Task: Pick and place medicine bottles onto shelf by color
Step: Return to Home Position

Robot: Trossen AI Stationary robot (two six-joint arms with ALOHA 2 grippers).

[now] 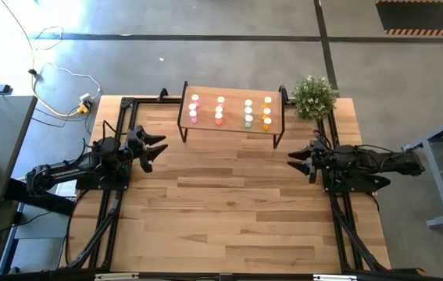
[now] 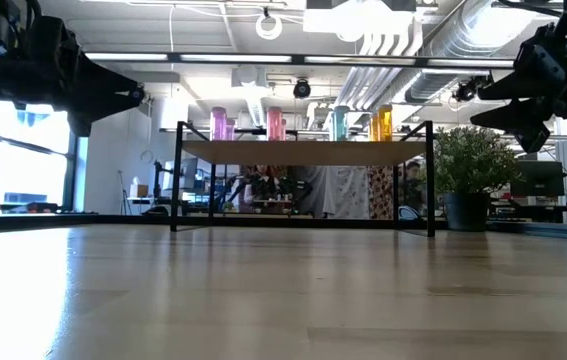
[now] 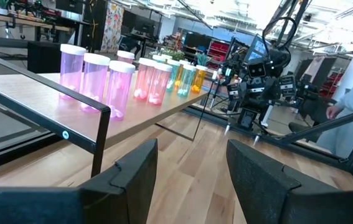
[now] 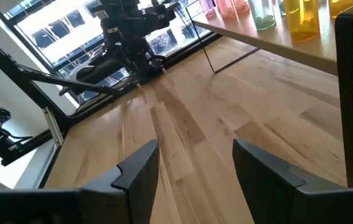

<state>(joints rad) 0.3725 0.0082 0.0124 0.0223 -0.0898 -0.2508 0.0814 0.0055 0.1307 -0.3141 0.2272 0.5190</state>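
Left gripper (image 1: 158, 150) and right gripper (image 1: 294, 161) hung spread, empty, either side of shelf (image 1: 234, 129); medicine bottles (image 1: 219, 110) stood there in colour columns.

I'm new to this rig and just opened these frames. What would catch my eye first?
Four rows of bright bottles stand sorted on the shelf at the far side of the table: pink, salmon-red, green and orange, from the high view's left. The left gripper and right gripper hang open and empty on either side of it. A potted plant sits beside the shelf's right end.
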